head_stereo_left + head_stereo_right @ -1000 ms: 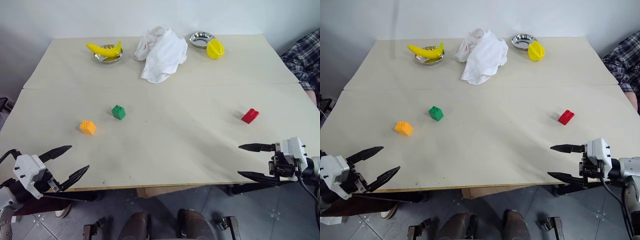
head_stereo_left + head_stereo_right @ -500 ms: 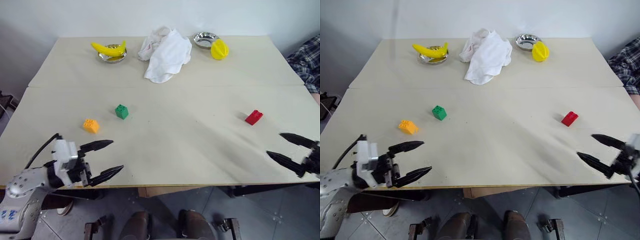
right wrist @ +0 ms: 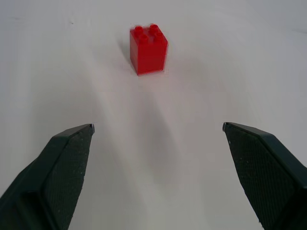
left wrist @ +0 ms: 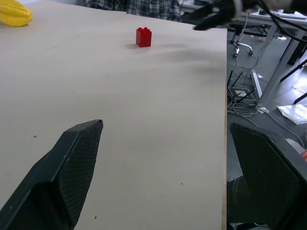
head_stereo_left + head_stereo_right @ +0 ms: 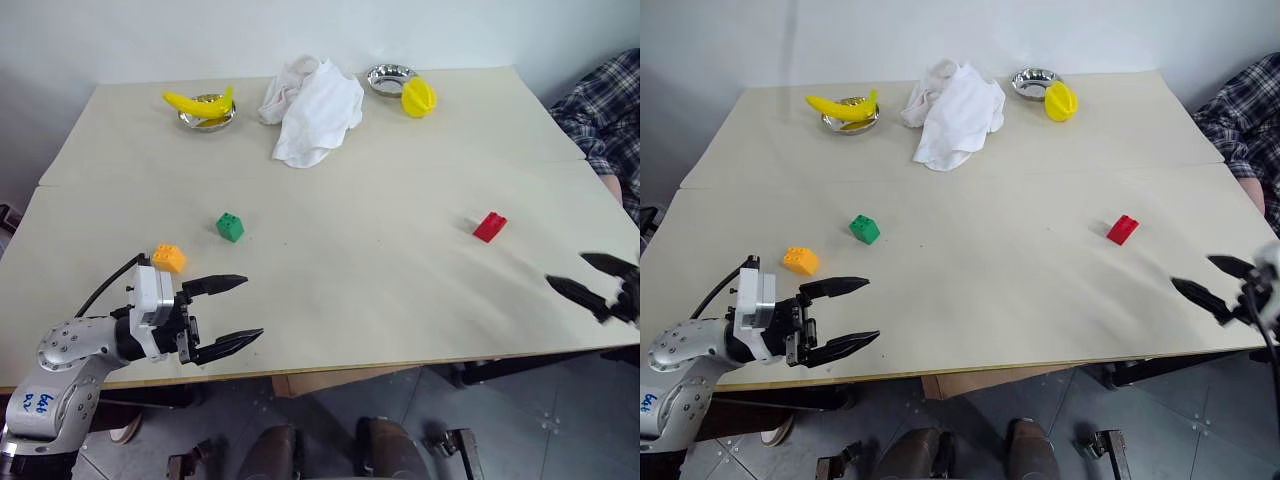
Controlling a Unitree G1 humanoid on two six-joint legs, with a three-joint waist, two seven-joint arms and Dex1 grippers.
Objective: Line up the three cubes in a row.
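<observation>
right gripper (image 5: 598, 286) wide open, empty, has swung out toward the table's right edge and now faces the red cube (image 5: 490, 226), which sits well apart ahead of its jaws. left gripper (image 5: 228, 314) also wide open and empty, has come in over the near edge of the table (image 5: 380, 280), just beside the orange cube (image 5: 169, 258); green cube (image 5: 230, 226) near that. cubes unmoved and scattered, so no row yet; likely red gets fetched first.
</observation>
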